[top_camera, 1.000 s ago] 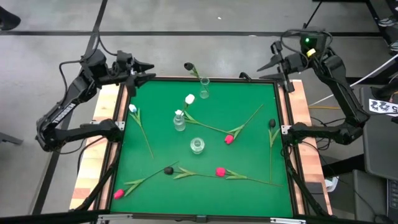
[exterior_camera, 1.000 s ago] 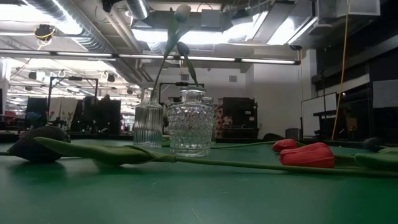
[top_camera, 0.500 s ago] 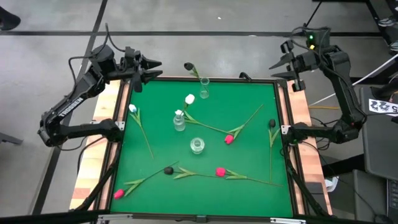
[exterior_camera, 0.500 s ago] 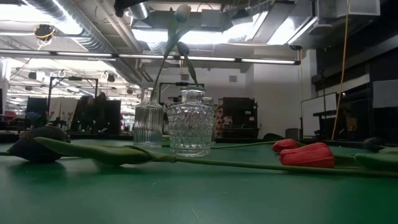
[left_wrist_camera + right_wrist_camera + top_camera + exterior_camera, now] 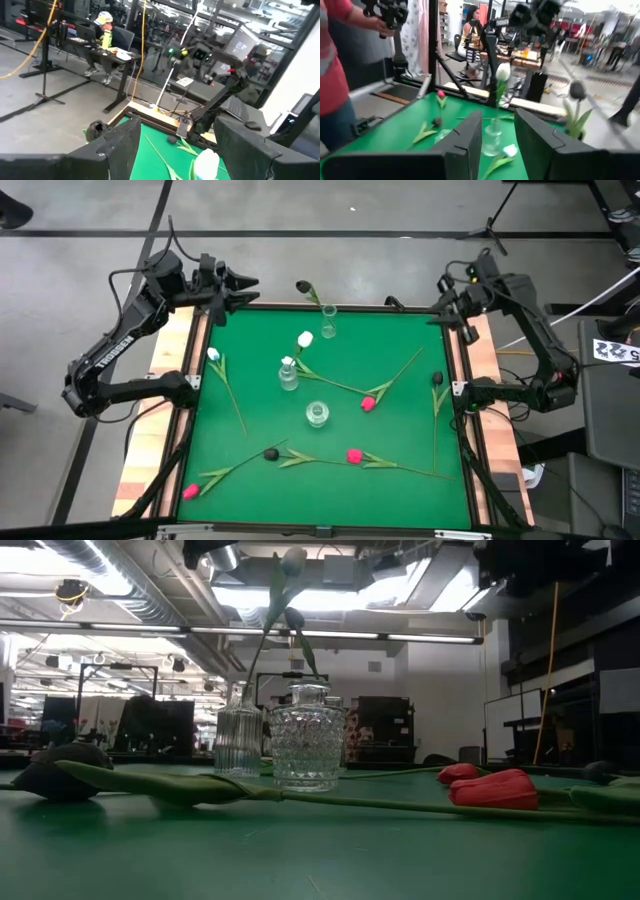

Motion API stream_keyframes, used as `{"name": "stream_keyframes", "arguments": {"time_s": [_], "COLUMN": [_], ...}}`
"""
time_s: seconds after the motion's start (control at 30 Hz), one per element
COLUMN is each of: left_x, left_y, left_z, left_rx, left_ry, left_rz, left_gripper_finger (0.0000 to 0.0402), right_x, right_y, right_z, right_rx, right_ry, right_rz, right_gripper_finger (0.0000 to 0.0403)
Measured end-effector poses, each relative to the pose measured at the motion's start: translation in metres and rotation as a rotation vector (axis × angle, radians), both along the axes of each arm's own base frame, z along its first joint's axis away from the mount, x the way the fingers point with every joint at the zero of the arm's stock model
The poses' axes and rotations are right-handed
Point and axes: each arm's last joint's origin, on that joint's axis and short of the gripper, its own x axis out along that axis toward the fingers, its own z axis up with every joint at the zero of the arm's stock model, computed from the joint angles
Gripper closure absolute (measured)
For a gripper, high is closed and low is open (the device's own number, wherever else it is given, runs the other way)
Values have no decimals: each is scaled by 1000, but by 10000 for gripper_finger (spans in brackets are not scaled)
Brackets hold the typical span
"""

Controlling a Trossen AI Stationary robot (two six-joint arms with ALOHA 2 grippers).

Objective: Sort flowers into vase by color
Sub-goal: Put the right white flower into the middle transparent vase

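Three glass vases stand mid-table: the far one [image 5: 327, 323] holds a black tulip [image 5: 303, 286], the middle one [image 5: 288, 374] a white tulip [image 5: 305, 339], the near one [image 5: 317, 414] holds nothing. Lying flat on the green mat are pink-red tulips [image 5: 368, 403] [image 5: 353, 455] [image 5: 190, 492], black tulips [image 5: 270, 453] [image 5: 437, 378] and a white tulip [image 5: 213, 355]. My left gripper [image 5: 243, 288] hovers open over the far left corner, my right gripper [image 5: 447, 302] mostly closed over the far right corner. Both wrist views [image 5: 177, 155] [image 5: 497, 145] show nothing between the fingers.
A raised dark frame [image 5: 320, 307] edges the mat, with wooden strips [image 5: 160, 420] at both sides. Stems cross the mat's middle and near part. A person in a red top [image 5: 335, 75] stands beyond the table, and others sit at desks [image 5: 102, 30] in the room.
My left arm reached slightly toward the table's right, then held still. My right gripper swung about and came toward the near edge, nearer the table's far right corner. No flower or vase has moved.
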Motion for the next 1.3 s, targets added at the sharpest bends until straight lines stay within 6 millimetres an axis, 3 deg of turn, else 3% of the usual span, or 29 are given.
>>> {"name": "stream_keyframes", "arguments": {"time_s": [0.17,0.43,0.73,0.9,1.0,1.1,1.2,1.3], "left_x": [0,0,0,0,0,0,0,-1], "left_y": [0,0,0,2,2,2,2,1], "left_z": [0,0,0,0,0,0,-1,-1], "left_rx": [-14,-25,-116,-112,-97,-96,-96,-97], "left_ry": [-1,-3,-24,-24,-20,-20,-15,-6], "left_rz": [-4,-1,34,88,90,90,90,91], "left_gripper_finger": [153,153,153,153,153,153,153,153], "right_x": [9,29,75,109,130,135,129,119], "right_y": [5,18,53,63,61,47,35,40], "right_z": [-12,-13,-9,11,29,53,69,67], "right_rx": [24,41,23,-44,-206,-284,-195,-102], "right_ry": [8,15,9,15,16,-80,-121,-24], "right_rz": [60,196,522,621,421,105,-216,-434], "right_gripper_finger": [288,288,288,288,288,288,288,288]}}
